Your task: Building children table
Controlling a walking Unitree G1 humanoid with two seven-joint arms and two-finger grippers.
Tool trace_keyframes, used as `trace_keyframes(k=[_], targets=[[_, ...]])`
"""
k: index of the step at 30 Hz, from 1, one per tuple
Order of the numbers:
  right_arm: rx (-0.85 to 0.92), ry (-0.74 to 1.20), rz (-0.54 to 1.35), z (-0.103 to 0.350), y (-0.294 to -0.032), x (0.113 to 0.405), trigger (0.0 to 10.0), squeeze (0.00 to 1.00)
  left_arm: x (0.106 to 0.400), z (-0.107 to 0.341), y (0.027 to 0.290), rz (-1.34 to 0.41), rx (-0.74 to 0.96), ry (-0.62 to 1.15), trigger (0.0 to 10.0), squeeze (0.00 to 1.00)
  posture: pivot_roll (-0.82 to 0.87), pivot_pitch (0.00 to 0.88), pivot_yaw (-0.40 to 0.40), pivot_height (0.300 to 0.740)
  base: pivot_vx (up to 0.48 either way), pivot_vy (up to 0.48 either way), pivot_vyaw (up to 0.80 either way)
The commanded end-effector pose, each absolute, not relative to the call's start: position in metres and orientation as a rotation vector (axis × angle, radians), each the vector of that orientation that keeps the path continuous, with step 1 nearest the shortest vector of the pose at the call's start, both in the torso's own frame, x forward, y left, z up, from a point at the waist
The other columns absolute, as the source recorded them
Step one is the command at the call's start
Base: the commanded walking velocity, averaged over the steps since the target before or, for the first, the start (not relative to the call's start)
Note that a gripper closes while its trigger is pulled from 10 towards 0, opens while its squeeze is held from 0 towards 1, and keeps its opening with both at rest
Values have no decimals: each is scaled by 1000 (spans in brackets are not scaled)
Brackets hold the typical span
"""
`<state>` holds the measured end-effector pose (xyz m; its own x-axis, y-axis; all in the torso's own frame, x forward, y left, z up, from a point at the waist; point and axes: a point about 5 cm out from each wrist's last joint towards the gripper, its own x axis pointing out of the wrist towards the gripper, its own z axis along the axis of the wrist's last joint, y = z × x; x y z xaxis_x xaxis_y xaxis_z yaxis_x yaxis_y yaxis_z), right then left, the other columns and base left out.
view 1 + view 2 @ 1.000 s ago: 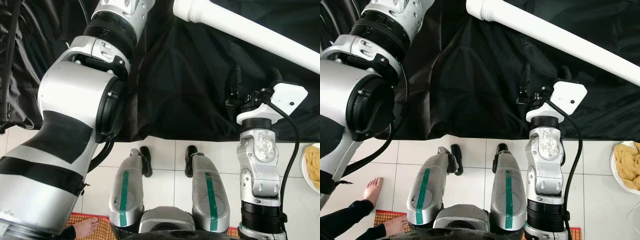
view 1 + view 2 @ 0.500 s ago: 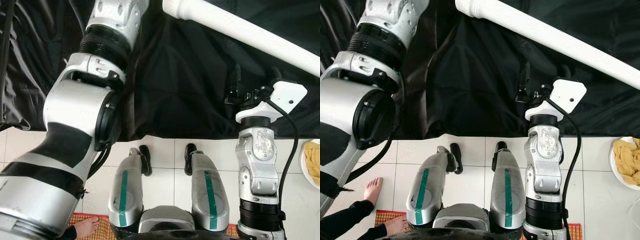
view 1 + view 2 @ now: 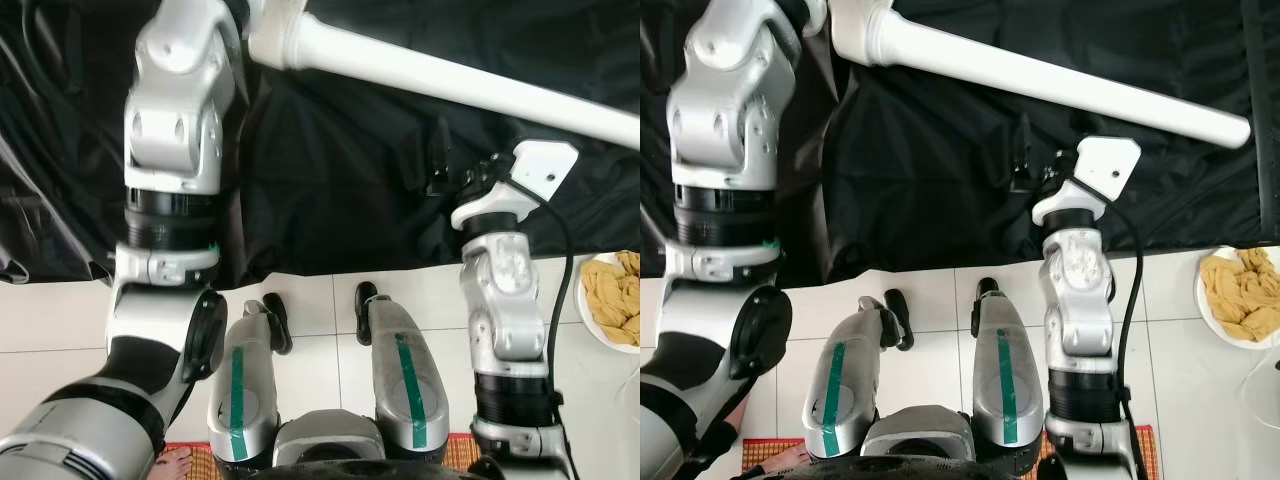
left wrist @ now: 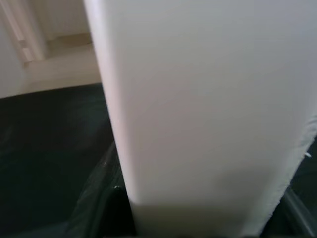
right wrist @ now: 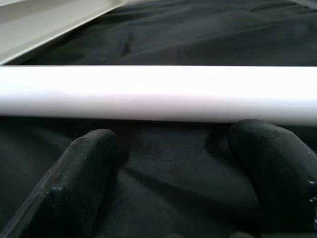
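Honestly this looks like early days on the table build. There's 1 long white table leg (image 3: 1060, 88) lying at a slant across the black cloth (image 3: 340, 190) that covers the work surface, and its thick end looks attached to a white frame piece from what I can see. The left arm reaches up toward the thick flanged end of that leg, and the left wrist view is basically a wall of white plastic right up against the camera, so the left gripper is at or on that end, but I can't tell whether its fingers are clamped on it or just hovering. The right gripper (image 5: 173, 163) sits just short of the leg further along, fingers (image 5: 84, 173) spread wide with nothing between them; in its wrist view the leg runs straight across just beyond the 2 fingertips, with bare black cloth in the gap. So: open, lined up, not gripping. Past the leg in that same view there's a flat pale panel edge (image 5: 54, 22), maybe the tabletop, too cropped to be sure. Off past the right arm there's a white basin with a crumpled yellowish cloth (image 3: 1240, 300) on the tiled floor (image 3: 310, 300), unrelated to the job. My read: leg being positioned, already joined to the frame piece.
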<state>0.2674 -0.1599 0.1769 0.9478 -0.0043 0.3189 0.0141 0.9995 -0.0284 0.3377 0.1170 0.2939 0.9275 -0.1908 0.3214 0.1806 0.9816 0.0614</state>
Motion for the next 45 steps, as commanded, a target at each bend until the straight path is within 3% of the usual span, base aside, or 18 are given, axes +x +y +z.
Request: trace_keyframes(k=[1, 12, 27, 31, 37, 43, 45], targets=[[-30, -327, 0, 175, -162, 271, 10000, 0, 335, 258, 140, -33, 111, -172, 10000, 0, 69, 291, 54, 740, 0, 0, 0], [-51, -345, 84, 179, -158, 292, 10000, 0, 291, 252, 151, -64, 181, -192, 10000, 0, 109, 271, 25, 740, 0, 0, 0], [-55, -347, 121, 173, -151, 304, 10000, 0, 256, 266, 158, -59, 112, -287, 10000, 0, 139, 239, 29, 740, 0, 0, 0], [-47, -344, 127, 170, -148, 310, 10000, 0, 243, 267, 155, -204, 134, -302, 10000, 0, 152, 232, 35, 740, 0, 0, 0], [-46, -343, 129, 170, -147, 311, 10000, 0, 243, 268, 154, -245, 148, -311, 10000, 0, 156, 227, 39, 740, 0, 0, 0], [-23, -332, 142, 163, -140, 318, 10000, 0, 245, 281, 129, -601, 146, -331, 10000, 0, 175, 220, 59, 740, 0, 0, 0], [-26, -324, 100, 160, -143, 318, 10000, 0, 246, 282, 124, -641, 157, -323, 10000, 0, 169, 219, 66, 740, 0, 0, 0]])
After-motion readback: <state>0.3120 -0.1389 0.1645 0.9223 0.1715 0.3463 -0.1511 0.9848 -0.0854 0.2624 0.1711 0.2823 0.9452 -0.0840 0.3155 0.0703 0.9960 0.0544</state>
